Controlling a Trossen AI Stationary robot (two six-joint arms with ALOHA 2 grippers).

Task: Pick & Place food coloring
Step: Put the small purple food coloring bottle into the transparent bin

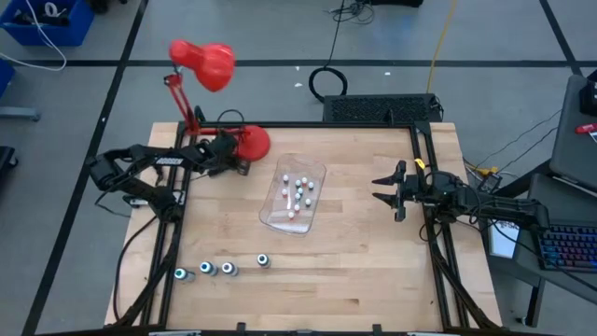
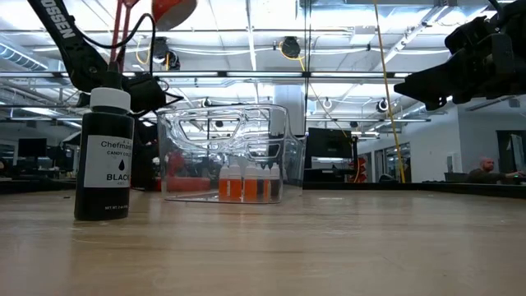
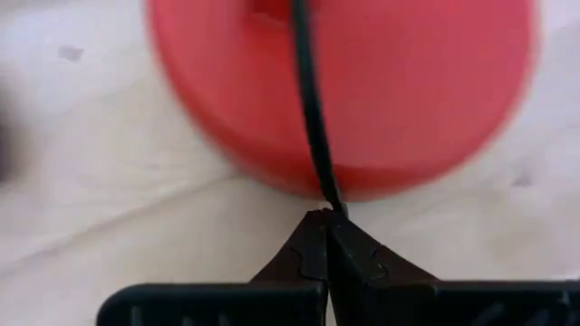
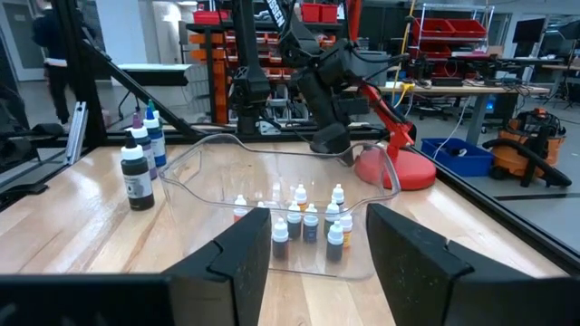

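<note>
The right pincer (image 1: 384,189), spread and empty, faces the small bottles (image 1: 298,193) in the clear tub (image 1: 318,174); the left pincer (image 1: 244,168), pressed together, moves by the lamp base (image 1: 254,142).

Red lamp, pale wood, dark arms, white-capped bottles.
The desk lamp (image 1: 213,67) is bright red from shade to round base, with a black cord (image 3: 311,109) running across the base. The table (image 1: 373,271) is light blond wood with a faint plank grain, edged by a black frame. The tub (image 1: 295,194) is clear plastic; the small bottles (image 4: 308,222) inside have white caps over orange-red and darker contents. The larger bottle (image 2: 103,156) is black with a white cap and a white label printed in black. Both arms are black.
</note>
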